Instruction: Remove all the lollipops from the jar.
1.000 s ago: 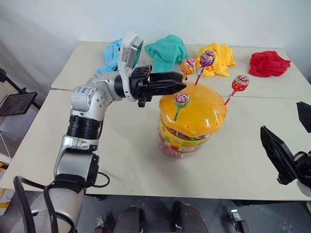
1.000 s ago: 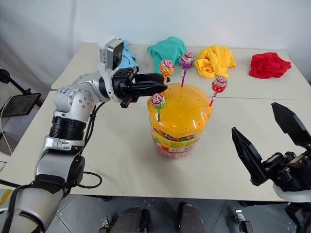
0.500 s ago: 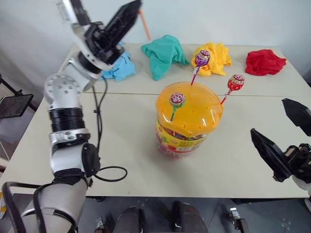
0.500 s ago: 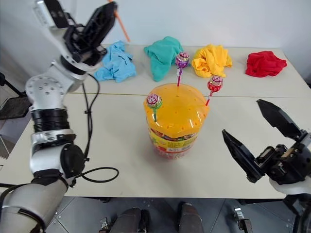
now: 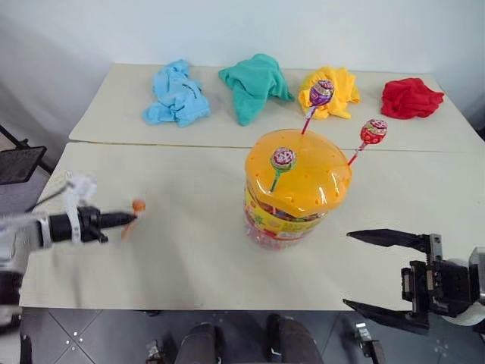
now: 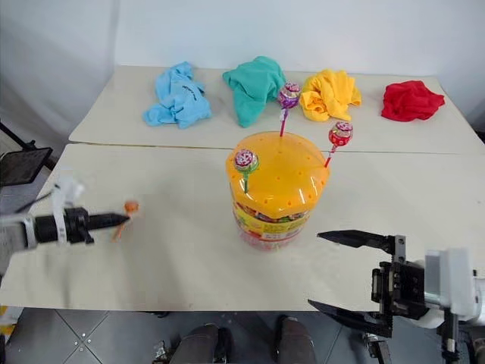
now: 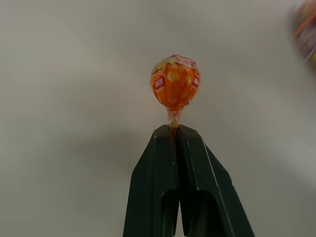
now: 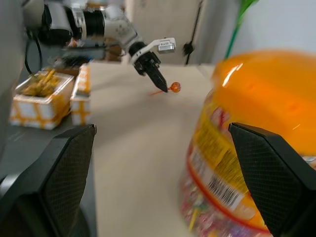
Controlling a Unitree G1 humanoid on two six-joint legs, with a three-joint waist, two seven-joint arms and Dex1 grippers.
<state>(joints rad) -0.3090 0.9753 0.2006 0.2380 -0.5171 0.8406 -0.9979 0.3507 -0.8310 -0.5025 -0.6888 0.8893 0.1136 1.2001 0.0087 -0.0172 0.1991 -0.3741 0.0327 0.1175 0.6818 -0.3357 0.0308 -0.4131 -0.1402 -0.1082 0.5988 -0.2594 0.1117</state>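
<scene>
While the left gripper [image 7: 174,129] pinches the small round orange wrapped lollipop [image 7: 175,88] just under its ball, low over the pale table [image 5: 189,250], the candy looks light and rigid. Three more stand in the big clear jar's orange domed lid [image 5: 299,178]; their thin sticks are best taken near the ball. The right gripper [image 6: 345,273] waits spread beside the jar.

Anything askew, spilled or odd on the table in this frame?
Nothing spilled or damaged. Three wrapped lollipops stand tilted in the orange domed lid of the clear plastic jar, as intended; four crumpled cloths lie along the far edge.
</scene>
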